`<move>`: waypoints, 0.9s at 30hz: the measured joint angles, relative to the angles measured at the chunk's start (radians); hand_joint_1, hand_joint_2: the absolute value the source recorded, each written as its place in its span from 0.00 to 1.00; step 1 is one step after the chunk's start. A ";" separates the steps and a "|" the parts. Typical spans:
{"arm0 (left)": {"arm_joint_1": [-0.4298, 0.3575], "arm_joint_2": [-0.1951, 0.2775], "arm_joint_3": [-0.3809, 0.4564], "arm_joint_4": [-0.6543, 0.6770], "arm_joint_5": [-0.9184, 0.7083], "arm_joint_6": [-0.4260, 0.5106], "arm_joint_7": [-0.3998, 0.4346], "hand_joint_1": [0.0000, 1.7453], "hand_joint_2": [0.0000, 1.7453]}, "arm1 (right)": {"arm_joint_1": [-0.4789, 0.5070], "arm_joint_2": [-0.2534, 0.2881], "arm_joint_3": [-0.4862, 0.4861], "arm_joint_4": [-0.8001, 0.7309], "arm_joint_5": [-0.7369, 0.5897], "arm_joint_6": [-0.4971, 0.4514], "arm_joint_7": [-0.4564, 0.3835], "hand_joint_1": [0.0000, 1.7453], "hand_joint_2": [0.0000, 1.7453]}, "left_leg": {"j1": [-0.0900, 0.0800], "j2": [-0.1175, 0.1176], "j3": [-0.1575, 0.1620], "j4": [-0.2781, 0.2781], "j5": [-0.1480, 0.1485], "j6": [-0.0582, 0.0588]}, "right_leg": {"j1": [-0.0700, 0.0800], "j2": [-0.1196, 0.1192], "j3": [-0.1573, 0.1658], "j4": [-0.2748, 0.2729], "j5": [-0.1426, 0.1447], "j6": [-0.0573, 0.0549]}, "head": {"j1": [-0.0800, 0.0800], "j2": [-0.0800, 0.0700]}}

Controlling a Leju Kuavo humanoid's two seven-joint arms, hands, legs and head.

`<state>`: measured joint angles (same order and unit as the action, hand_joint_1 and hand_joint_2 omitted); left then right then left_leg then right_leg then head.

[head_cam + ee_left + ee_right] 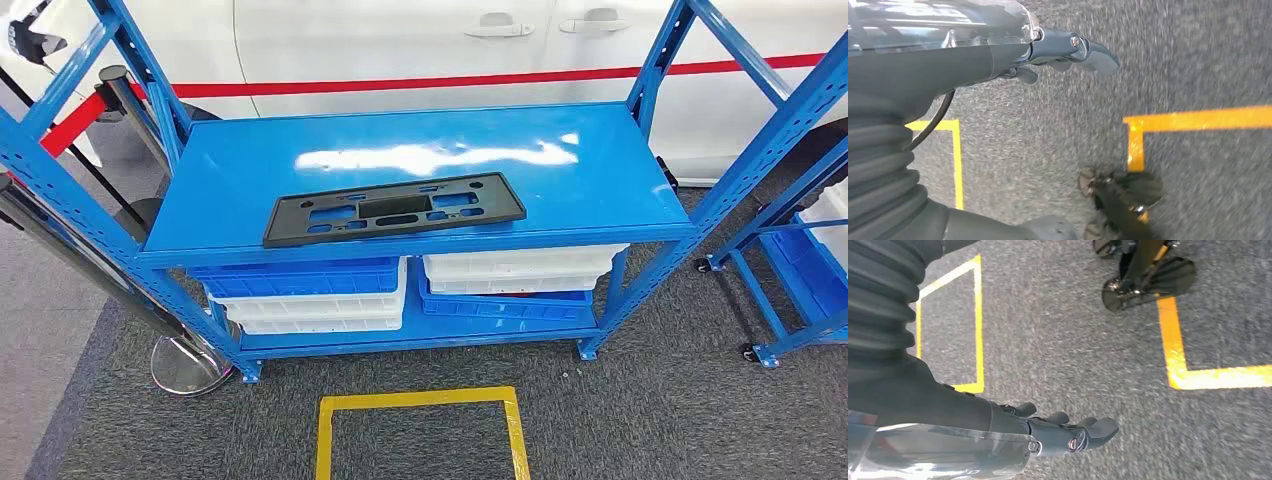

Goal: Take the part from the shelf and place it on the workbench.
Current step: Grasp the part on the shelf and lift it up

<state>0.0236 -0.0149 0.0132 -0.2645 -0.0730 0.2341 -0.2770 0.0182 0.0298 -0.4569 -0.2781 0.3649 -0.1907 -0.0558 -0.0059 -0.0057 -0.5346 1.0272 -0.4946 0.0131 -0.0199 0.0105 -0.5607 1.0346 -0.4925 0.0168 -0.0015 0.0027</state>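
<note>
Both hands hang low over the grey carpet with nothing in them. In its wrist view the left hand (pixel 1068 55) has its fingers stretched out loosely, apart from one another and touching nothing; the right hand (pixel 1068 432) looks the same, fingers slightly curled but spread, holding nothing. Yellow floor tape (pixel 1175 355) runs beneath both.

From the head view, the part (pixel 393 208) is a flat black plate, long and narrow, with several cut-out windows. It lies flat on the top board of the blue shelf (pixel 600 170), near the front edge, at about 12 o'clock from the robot and slightly toward 11. Nothing touches it or sits beside it.

It looks like moulded plastic: probably light, fairly stiff, though thin enough to flex if lifted by one end. The glossy painted board may let it slide when pushed. Judging by its length, a hold at each short end, or fingers hooked under the front long edge near the middle, would likely keep it level.

Blue and white bins (pixel 310 290) are stacked on the lower board, their contents hidden. Above the shelf stands a white car (pixel 420 50), cut off by the frame. No workbench can be made out, so the drop-off spot is unknown. Whether the plate has a raised rim underneath cannot be told.
</note>
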 joint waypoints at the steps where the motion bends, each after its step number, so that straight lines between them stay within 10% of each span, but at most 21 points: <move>1: -0.001 -0.001 0.006 0.001 0.005 0.006 -0.005 0.00 0.00 | -0.002 0.000 -0.009 0.000 0.004 -0.002 -0.013 0.00 1.00 | 0.000 0.000 0.000 0.000 0.000 0.000 | 0.000 0.000 0.000 0.000 0.000 0.000 | 0.000 0.000; 27: -0.018 -0.046 0.171 0.019 0.107 0.104 -0.128 0.00 0.00 | -0.038 0.005 0.090 -0.710 0.021 0.020 -0.396 0.00 1.00 | -0.001 0.000 0.003 0.001 0.001 0.001 | -0.001 0.000 0.002 0.000 0.001 0.002 | 0.000 0.000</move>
<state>0.0053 -0.0609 0.1847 -0.2460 0.0336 0.3378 -0.4049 -0.0198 0.0346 -0.3664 -0.9876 0.3857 -0.1709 -0.4514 -0.0068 -0.0059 -0.5318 1.0279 -0.4938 0.0137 -0.0212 0.0106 -0.5592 1.0345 -0.4911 0.0189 -0.0015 0.0028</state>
